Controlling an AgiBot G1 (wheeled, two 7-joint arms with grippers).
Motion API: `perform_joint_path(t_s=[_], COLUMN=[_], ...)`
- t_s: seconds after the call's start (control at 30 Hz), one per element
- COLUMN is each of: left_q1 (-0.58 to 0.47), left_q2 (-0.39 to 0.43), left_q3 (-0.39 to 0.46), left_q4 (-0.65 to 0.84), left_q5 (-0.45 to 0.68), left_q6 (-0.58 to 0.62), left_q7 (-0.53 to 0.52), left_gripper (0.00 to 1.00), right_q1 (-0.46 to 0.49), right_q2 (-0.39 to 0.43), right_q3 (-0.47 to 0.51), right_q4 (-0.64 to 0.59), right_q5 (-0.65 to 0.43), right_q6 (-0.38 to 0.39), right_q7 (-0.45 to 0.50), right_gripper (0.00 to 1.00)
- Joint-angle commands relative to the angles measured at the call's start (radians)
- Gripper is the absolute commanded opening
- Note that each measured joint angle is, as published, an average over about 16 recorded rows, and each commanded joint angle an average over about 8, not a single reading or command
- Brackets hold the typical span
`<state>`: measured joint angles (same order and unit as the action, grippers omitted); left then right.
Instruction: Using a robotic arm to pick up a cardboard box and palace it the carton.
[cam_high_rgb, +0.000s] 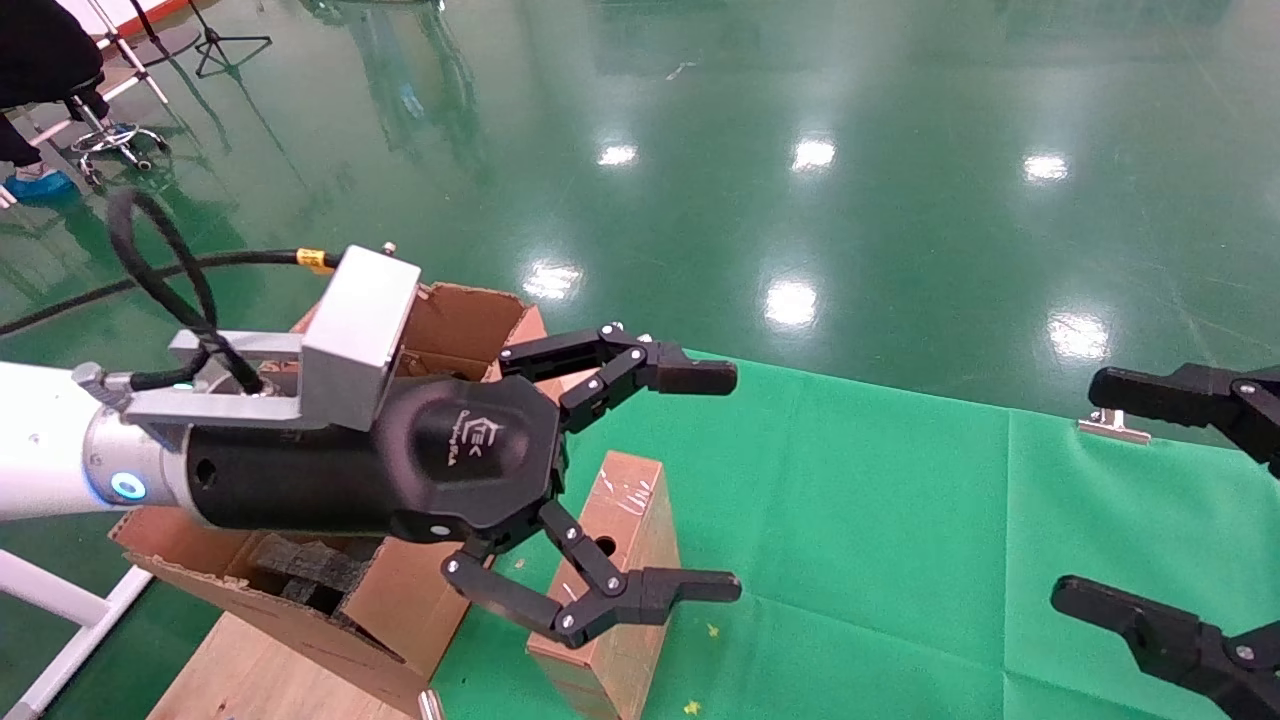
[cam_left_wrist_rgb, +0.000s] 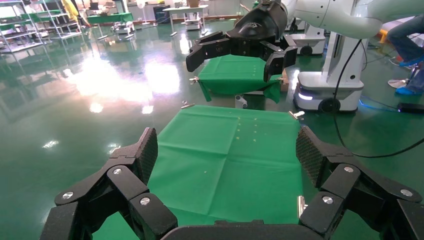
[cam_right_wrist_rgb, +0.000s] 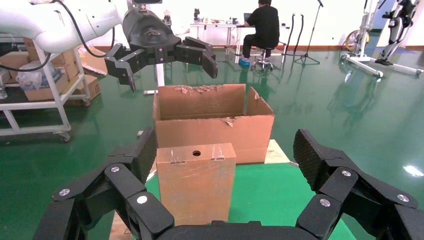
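The white robotic arm with a silver wrist bracket reaches in from the left, and its black left gripper (cam_high_rgb: 725, 480) hangs in the air with the fingers spread wide and nothing between them. It is above the small slim brown cardboard box (cam_high_rgb: 625, 560), which stands upright near the left edge of the green cloth (cam_high_rgb: 900, 520), just beside the large brown carton (cam_high_rgb: 400, 600) with torn flaps and dark foam pieces inside. The black right gripper (cam_high_rgb: 1085, 495) waits at the right edge of the cloth, also wide open and empty, pointing toward the box.
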<state>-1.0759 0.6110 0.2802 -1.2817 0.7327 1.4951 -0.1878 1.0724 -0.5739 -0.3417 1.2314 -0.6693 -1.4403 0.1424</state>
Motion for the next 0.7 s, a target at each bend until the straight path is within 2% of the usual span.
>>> perform_joint_path(t_s=[0.03, 0.4, 0.47, 0.67, 0.7], left_q1=[0.0, 0.0, 0.0, -0.03, -0.043], left_q2=[0.0, 0.0, -0.001, -0.031, -0.039], left_q3=[0.0, 0.0, 0.0, 0.02, 0.028], left_q4=[0.0, 0.0, -0.001, -0.02, -0.025], left_q5=[0.0, 0.0, 0.002, 0.08, 0.108], left_q6=[0.0, 0.0, 0.0, -0.004, -0.004], left_q7=[0.0, 0.0, 0.0, -0.012, -0.017], left_gripper=[1.0, 1.0, 1.0, 1.0, 1.0], right_q1=[0.0, 0.0, 0.0, 0.0, 0.0], right_q2=[0.0, 0.0, 0.0, 0.0, 0.0], right_q3=[0.0, 0.0, 0.0, 0.0, 0.0], right_q4=[0.0, 0.0, 0.0, 0.0, 0.0], right_q5=[0.0, 0.0, 0.0, 0.0, 0.0], right_q6=[0.0, 0.0, 0.0, 0.0, 0.0], right_q7=[0.0, 0.0, 0.0, 0.0, 0.0], right_gripper=[1.0, 0.99, 0.82, 0.08, 0.02])
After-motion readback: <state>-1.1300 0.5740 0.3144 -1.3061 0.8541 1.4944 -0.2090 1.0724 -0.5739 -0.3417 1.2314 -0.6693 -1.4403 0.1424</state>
